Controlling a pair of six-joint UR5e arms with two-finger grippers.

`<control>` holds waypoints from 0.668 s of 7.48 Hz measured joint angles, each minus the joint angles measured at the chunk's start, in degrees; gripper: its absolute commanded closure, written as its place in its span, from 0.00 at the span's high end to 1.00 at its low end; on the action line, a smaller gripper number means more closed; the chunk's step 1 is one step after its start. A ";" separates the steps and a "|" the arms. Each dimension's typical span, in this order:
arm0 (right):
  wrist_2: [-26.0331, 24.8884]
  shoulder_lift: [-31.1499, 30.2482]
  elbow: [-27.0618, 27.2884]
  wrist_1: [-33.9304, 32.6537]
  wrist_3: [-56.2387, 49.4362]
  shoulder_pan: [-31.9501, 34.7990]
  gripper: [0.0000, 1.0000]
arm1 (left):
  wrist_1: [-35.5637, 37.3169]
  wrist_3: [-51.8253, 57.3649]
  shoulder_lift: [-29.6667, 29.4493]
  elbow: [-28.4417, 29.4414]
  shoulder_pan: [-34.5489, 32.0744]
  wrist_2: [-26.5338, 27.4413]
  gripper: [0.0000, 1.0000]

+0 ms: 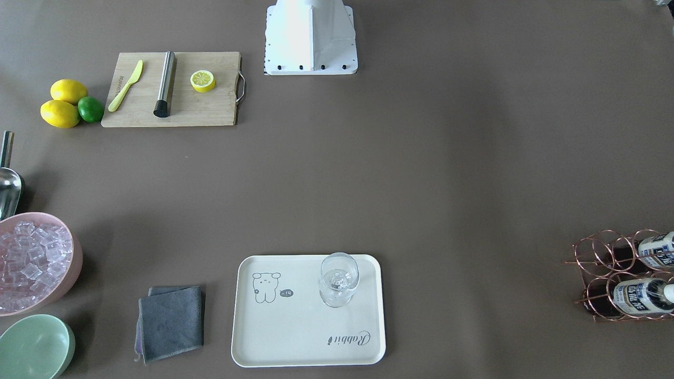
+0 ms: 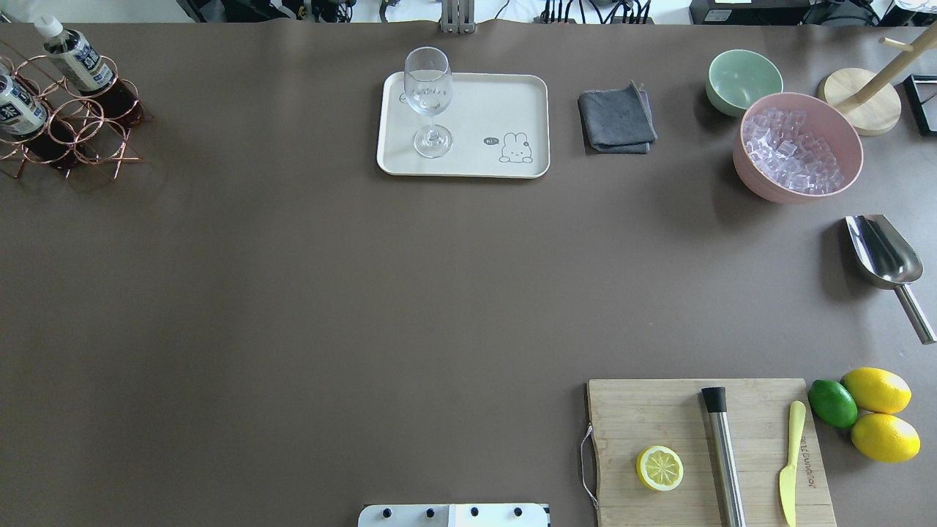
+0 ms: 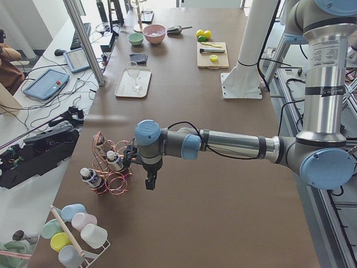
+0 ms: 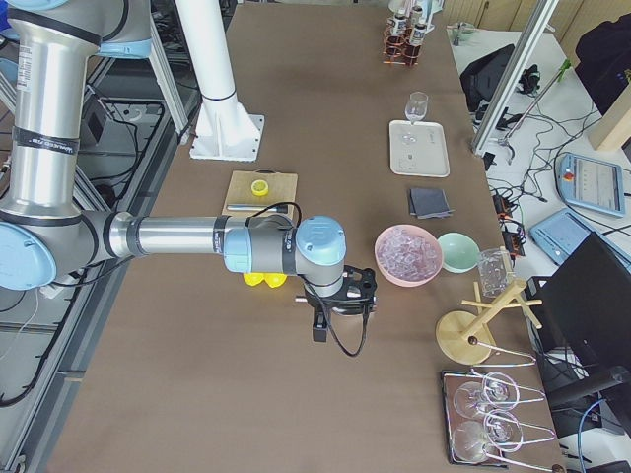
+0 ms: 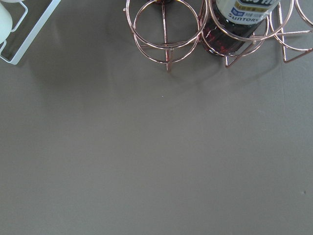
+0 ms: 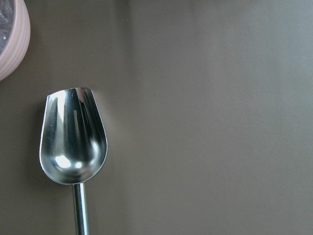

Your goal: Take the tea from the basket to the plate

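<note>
Front-facing view: no step looks done. The tea bottles (image 1: 655,250) lie in the basket (image 1: 600,258) at the bench's end on the robot's left, near the operators' corner. The plate (image 1: 295,316), at the operators' edge, reads "Rabbit" and bears only a glass (image 1: 338,284)

Overhead view: likewise, no tea on the plate

Left side view: the left gripper (image 3: 149,181) hangs just beside the basket; fingers apart or together, I cannot tell

Right side view: the right gripper (image 4: 318,330) is near the ice tub (image 4: 407,254); again I cannot tell

Left wrist view: a bottle reads "SUNTORY"

Right wrist view: a scoop (image 6: 73,142), no writing
</note>
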 measured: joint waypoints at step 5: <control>2.60 0.51 1.06 0.68 0.02 -0.25 1.00 | 0.19 -6.79 -0.26 -0.28 0.95 0.03 0.99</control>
